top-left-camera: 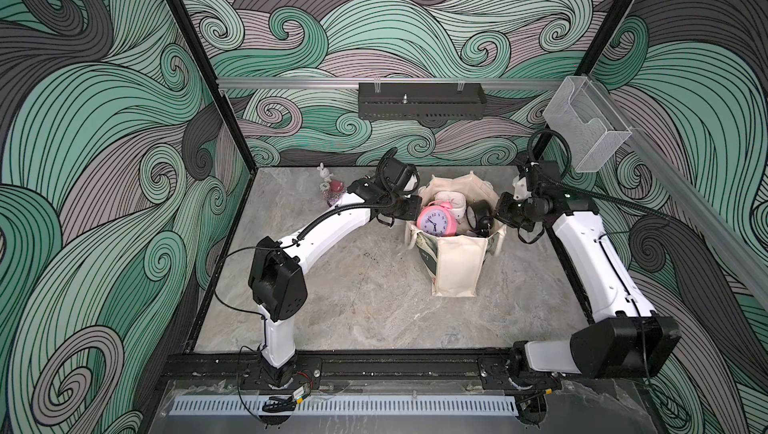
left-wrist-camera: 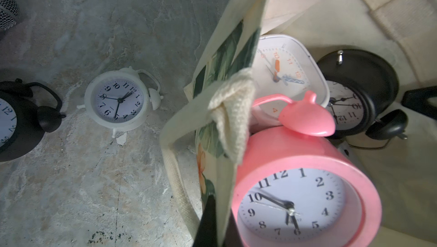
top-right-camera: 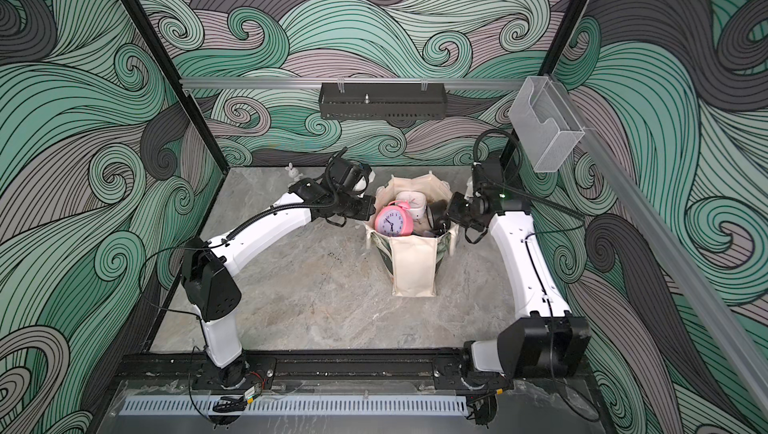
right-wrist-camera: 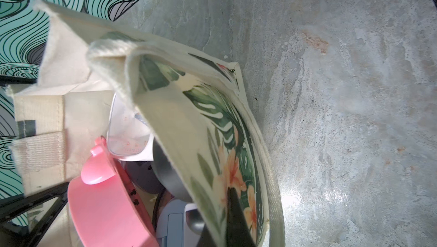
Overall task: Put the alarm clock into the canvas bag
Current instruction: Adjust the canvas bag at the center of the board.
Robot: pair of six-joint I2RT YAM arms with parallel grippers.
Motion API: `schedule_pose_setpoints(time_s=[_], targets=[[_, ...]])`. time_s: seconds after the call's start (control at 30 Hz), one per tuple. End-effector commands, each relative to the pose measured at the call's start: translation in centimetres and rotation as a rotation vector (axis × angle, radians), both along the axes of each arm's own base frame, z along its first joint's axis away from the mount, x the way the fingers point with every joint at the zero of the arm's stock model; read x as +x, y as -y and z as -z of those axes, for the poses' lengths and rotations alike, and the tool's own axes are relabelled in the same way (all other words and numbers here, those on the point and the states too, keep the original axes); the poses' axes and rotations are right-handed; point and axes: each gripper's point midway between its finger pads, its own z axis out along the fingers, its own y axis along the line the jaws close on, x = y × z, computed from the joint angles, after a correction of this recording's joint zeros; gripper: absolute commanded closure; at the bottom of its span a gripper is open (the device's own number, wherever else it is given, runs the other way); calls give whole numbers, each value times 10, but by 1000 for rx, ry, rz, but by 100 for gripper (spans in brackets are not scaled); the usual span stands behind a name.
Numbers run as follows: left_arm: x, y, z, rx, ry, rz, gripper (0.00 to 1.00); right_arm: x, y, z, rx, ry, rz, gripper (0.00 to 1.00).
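So both claws are pinching the canvas bag (top-left-camera: 457, 270) right now. The left claw (top-left-camera: 412, 220) is pressing together on the rim on its side and the right claw (top-left-camera: 498, 221) is doing the same on the opposite rim, so between them they're holding the mouth open. The bag is standing on the counter (top-left-camera: 353, 286) toward the back, between the two arms.

Handling-wise, I'm guessing the canvas is going to be soft and floppy, sagging shut if either rim gets dropped. The hem or the strap handles are looking like the spots to grab. The clocks are looking like light, hard, smooth plastic, so I'd be going across the round body or hooking the top loop, and staying off the face.

Counting: one bag, two claws. Inside I'm seeing three clocks: a pink twin-bell alarm clock (top-left-camera: 434, 222), a white square clock (left-wrist-camera: 288, 73) and a black twin-bell clock (left-wrist-camera: 354, 97). There's also a grey-blue thing (right-wrist-camera: 175, 222) I can't identify. Two more are lying out on the counter: a white twin-bell clock (left-wrist-camera: 118, 100) and another black clock (left-wrist-camera: 14, 120).
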Motion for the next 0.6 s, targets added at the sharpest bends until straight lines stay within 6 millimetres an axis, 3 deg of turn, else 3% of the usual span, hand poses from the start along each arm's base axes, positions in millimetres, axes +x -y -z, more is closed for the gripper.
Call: schedule_pose_setpoints(time_s=[0.0,0.1,0.23,0.37,0.47,0.5,0.57], targets=[[-1,2,-42,-105,67,10,100,9,-9,-15,53,88,-13,100],[-4,6,-46,-128,73,40,94,7,-8,-13,50,92,-8,86],[-6,3,-50,-116,97,55,74,7,-5,-9,45,89,3,71],[-6,-1,-55,-92,130,74,48,7,-3,-3,52,72,16,60],[-5,-7,-61,-60,166,72,19,7,2,-2,43,68,39,43],[-4,-12,-64,-46,185,62,4,6,3,-2,42,71,43,37],[0,-21,-70,-24,219,33,1,6,6,-5,31,81,57,19]])
